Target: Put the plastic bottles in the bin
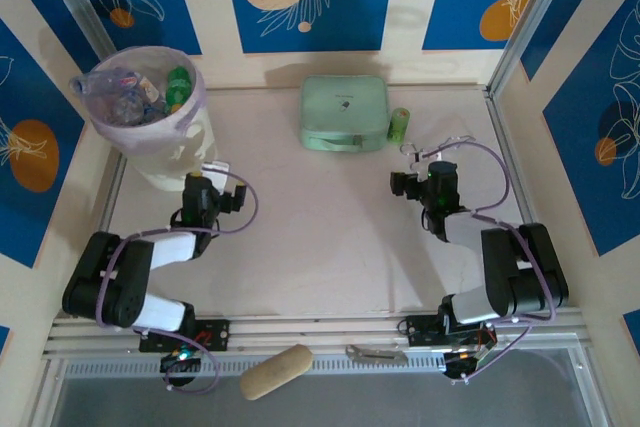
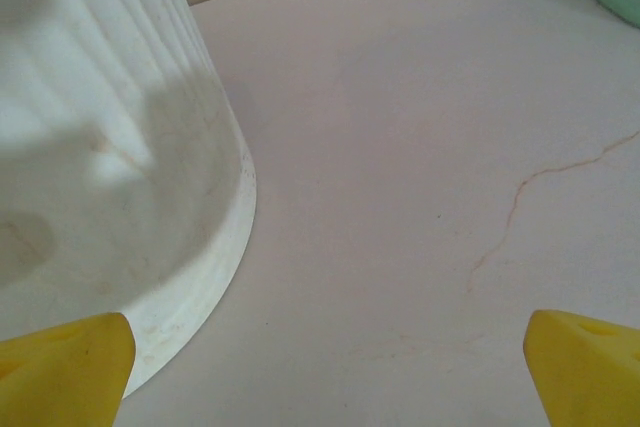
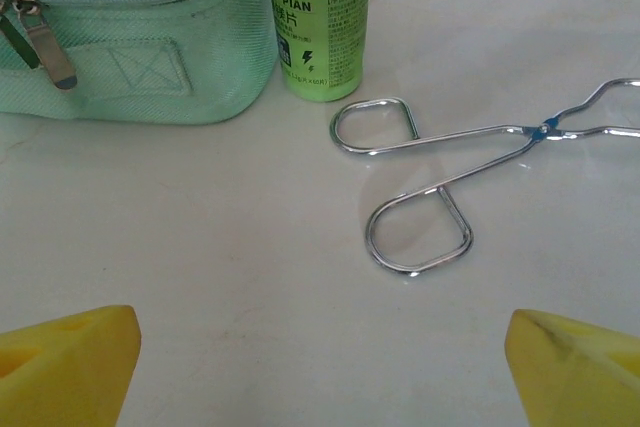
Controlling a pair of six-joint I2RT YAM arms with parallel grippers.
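Note:
The bin [image 1: 160,147], a cream bucket with a lilac bag over its rim, stands at the back left. It holds several plastic bottles, among them a green one [image 1: 178,85] and clear ones [image 1: 130,99]. One more green bottle [image 1: 399,125] stands against the right side of the mint zip case [image 1: 345,114]; the right wrist view has that bottle [image 3: 320,22] straight ahead. My left gripper [image 1: 208,175] is open and empty beside the bin's ribbed wall [image 2: 110,147], with bare table between its yellow fingertips [image 2: 60,367]. My right gripper [image 3: 320,367] is open and empty, short of the bottle.
Metal tongs [image 3: 450,177] lie on the table between my right gripper and the green bottle. The mint case [image 3: 130,47] sits left of that bottle. A beige roll [image 1: 277,371] and a small metal tool [image 1: 375,353] rest on the near rail. Walls close in both sides.

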